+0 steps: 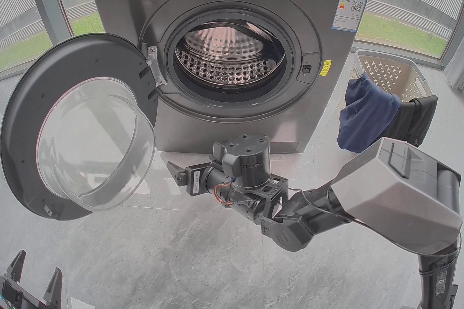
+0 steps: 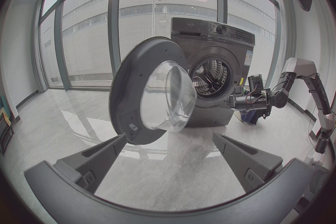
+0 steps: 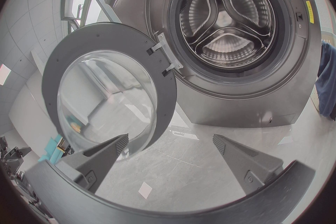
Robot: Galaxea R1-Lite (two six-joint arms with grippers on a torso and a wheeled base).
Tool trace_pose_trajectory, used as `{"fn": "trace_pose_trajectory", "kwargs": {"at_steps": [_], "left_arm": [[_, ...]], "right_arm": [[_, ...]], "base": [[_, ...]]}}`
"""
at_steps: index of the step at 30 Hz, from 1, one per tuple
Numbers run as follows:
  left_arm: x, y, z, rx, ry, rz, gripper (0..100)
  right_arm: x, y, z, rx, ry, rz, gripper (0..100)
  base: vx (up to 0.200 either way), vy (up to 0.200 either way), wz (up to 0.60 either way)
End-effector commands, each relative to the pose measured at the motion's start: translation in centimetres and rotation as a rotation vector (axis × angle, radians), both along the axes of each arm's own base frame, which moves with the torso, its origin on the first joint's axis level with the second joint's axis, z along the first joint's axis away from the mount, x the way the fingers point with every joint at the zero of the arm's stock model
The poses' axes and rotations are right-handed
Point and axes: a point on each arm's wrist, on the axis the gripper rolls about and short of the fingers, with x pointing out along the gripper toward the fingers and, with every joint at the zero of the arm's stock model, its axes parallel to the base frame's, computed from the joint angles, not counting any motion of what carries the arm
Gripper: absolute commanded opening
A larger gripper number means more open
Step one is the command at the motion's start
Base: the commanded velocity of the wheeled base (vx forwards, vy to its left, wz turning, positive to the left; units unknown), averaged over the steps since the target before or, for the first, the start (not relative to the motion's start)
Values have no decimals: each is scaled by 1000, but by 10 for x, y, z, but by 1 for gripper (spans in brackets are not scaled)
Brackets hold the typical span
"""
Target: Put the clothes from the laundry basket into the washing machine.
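Note:
The washing machine (image 1: 309,10) stands ahead with its round door (image 1: 29,107) swung wide to the left. Nothing lies in its drum (image 1: 227,59). To the right of the machine is the white laundry basket (image 1: 386,71), with a blue garment (image 1: 367,117) and a black garment (image 1: 415,119) draped over its near rim. My right gripper (image 1: 176,174) hangs low in front of the machine, below the drum opening, open and holding nothing (image 3: 169,140). My left gripper (image 1: 34,276) sits at the near left, well above the floor, open with nothing in it (image 2: 169,139).
The open door (image 3: 105,35) juts out over the floor left of the drum (image 3: 227,18). Bare grey floor lies between me and the machine, with a small white patch (image 3: 145,190) on it. Large windows stand behind the machine.

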Motion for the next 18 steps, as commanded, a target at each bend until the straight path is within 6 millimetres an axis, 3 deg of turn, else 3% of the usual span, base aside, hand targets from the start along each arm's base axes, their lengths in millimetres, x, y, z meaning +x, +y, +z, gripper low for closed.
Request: {"fn": "trace_pose_trajectory", "kwargs": {"at_steps": [1,3,4,11,13,17,18], "left_arm": [[0,0,-4,0,3,1,100],[0,0,-4,0,3,1,100],[0,0,-4,0,3,1,100],[0,0,-4,5,3,-4,100],[0,0,-4,6,3,-5,100],[0,0,-4,3,3,-5,100],[0,0,-4,2,3,-5,100]], "right_arm": [[-10,-26,25,-7,-15,-19,100],[-14,-33,30,-19,-23,-22,100],[-22,-49,38,-52,-39,-22,100],[-52,-111,60,-94,-94,-68,100],[-69,-144,71,-107,-124,-102,100],[-88,-184,85,-106,-154,-166,100],[-94,-203,88,-105,-160,-209,100]], "base": [[0,0,0],[0,0,0],[0,0,0],[0,0,0],[0,0,0],[0,0,0],[0,0,0]]}}
